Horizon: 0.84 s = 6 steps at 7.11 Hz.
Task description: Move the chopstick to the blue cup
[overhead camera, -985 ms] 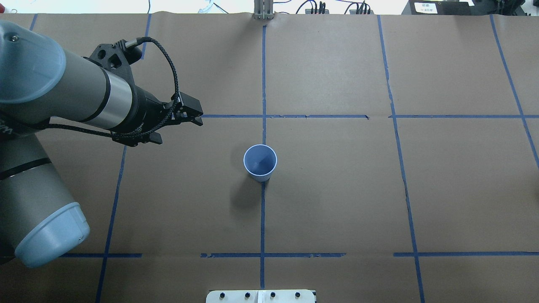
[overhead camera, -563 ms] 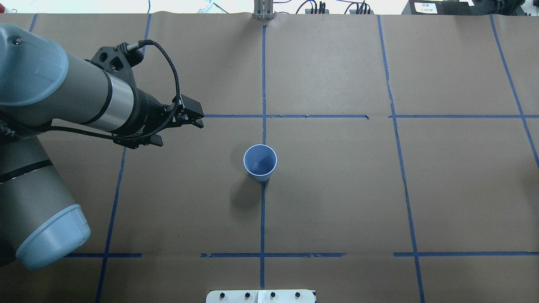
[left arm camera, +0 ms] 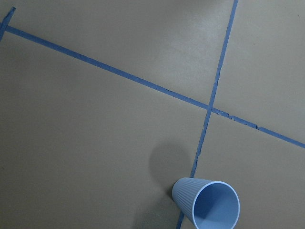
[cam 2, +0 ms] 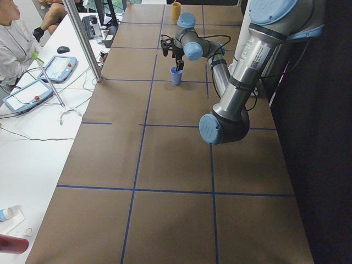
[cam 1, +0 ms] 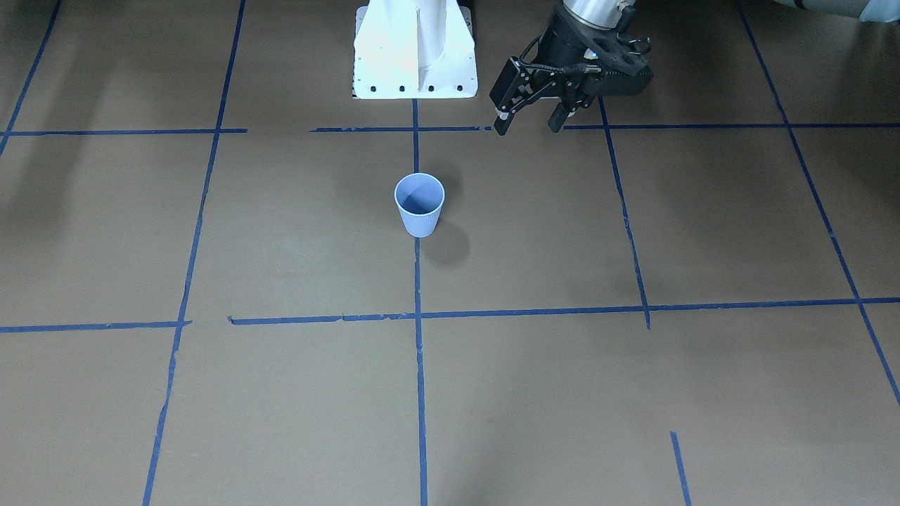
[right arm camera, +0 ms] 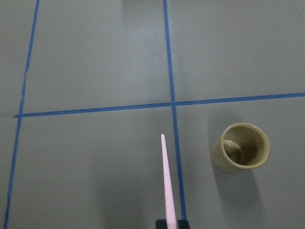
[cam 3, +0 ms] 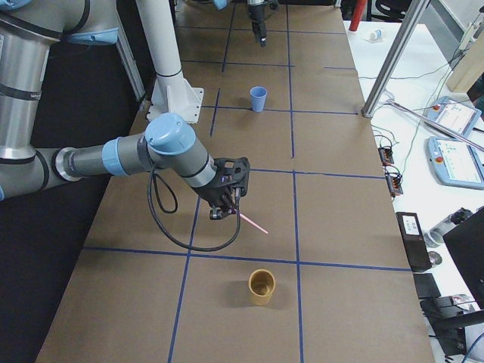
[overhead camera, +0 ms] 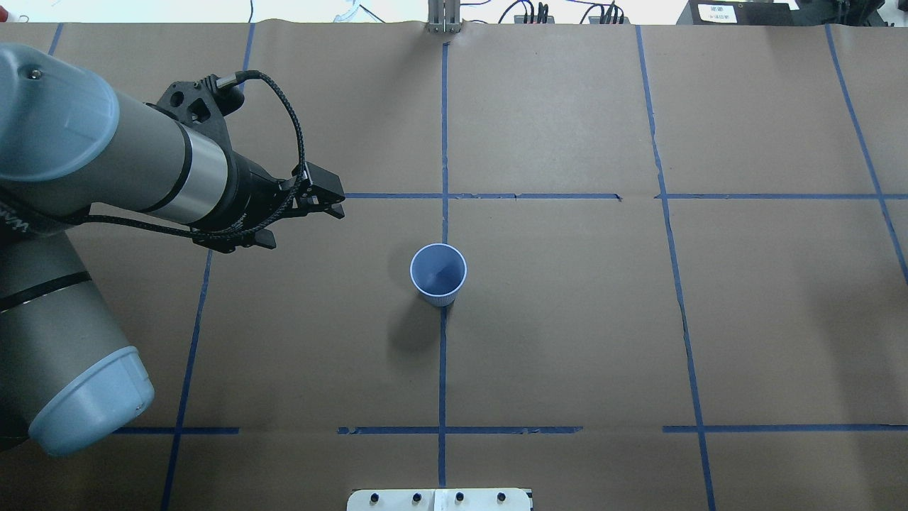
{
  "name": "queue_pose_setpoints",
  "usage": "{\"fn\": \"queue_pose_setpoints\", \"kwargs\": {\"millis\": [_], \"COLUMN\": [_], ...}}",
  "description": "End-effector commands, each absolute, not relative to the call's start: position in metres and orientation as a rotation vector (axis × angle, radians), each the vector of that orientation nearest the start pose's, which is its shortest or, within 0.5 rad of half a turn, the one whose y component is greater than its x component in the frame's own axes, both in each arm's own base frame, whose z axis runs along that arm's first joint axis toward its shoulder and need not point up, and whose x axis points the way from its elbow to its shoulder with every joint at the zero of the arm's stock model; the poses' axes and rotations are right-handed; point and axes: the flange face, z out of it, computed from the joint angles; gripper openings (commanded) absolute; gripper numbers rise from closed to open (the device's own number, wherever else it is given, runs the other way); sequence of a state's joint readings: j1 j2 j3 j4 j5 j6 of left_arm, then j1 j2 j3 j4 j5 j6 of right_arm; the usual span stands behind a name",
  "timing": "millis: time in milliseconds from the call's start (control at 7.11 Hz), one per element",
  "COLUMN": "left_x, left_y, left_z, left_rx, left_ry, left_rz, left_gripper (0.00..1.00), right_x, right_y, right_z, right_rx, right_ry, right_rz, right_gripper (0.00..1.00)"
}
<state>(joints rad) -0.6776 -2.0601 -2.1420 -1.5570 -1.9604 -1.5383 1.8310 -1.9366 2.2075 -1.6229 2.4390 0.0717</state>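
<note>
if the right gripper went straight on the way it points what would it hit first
Probably the table: the pink chopstick held by the right gripper leads, aimed at bare paper near the tape cross. The tan cup lies off to one side; depth is unclear.

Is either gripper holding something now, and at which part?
The right gripper holds the pink chopstick by its thick end; the left gripper is open and empty.

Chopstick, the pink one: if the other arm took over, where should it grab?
Probably the bare shaft just ahead of the right end effector, pinching across it from the side. The chopstick is held by its thick end and tapers to a point, so the tip gives less to pinch.
</note>
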Motion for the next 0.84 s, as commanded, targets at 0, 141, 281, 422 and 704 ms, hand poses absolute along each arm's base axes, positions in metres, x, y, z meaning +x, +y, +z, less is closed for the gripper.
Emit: {"fn": "queue_pose_setpoints", "kwargs": {"millis": [0, 141, 281, 422, 704], "left_x": [0.346, 0.346, 0.346, 0.347, 0.347], "left_y": [-0.401, -0.402, -0.402, -0.402, -0.403], "left_z": [0.156, 0.157, 0.157, 0.156, 0.158], "left_rx": [0.028, 0.027, 0.027, 0.028, 0.030], "left_ry": [1.095, 1.093, 1.093, 1.093, 1.089], "left_rz": [-0.376, -0.376, -0.376, -0.375, -0.374], "left_gripper": [1.00, 1.00, 1.00, 1.00, 1.00], "right_x": [0.114, 0.090, 0.063, 0.026, -0.068], "right_y": [-0.342, -0.370, -0.396, -0.416, -0.442], "right_z": [0.439, 0.406, 0.370, 0.331, 0.230], "right_rx": [0.188, 0.158, 0.113, 0.033, -0.167], "right_ry": [-1.004, -1.031, -1.068, -1.125, -1.205], "right_rz": [0.291, 0.307, 0.333, 0.366, 0.441], "right_gripper": [0.00, 0.00, 0.01, 0.01, 0.03]}}
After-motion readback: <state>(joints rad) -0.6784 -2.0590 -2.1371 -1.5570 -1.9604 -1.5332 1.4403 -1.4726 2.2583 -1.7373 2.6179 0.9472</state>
